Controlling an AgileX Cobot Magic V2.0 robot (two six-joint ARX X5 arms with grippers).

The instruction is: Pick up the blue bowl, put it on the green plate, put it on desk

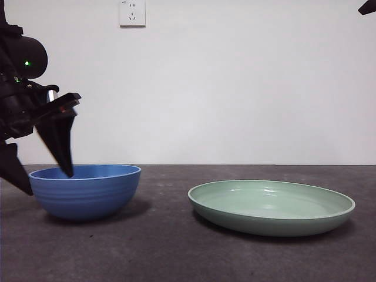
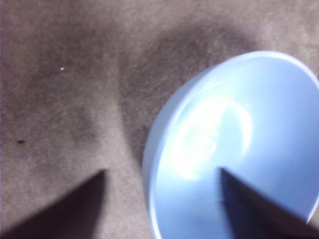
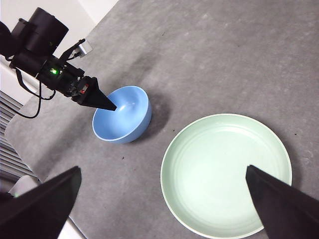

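Left gripper (image 1: 50, 179) straddles the near-left rim of the blue bowl (image 1: 87, 191), jaws partly open, gripping nothing.

One black jaw dips inside the bowl just behind its rim, and the other hangs outside its left wall, over the desk (image 1: 170, 252); in the left wrist view the rim passes between the two jaws, with clear room on each side. The bowl stands upright on the desk at the left and holds nothing but the jaw tip. The green plate (image 1: 273, 207) lies flat to its right, well apart, with bare desk between them, and it holds nothing. The right gripper (image 3: 164, 199) hangs high above the plate, jaws wide, closed on nothing. Open tabletop runs in front of both dishes, and a white wall with a socket (image 1: 132, 13) stands beyond the far edge.
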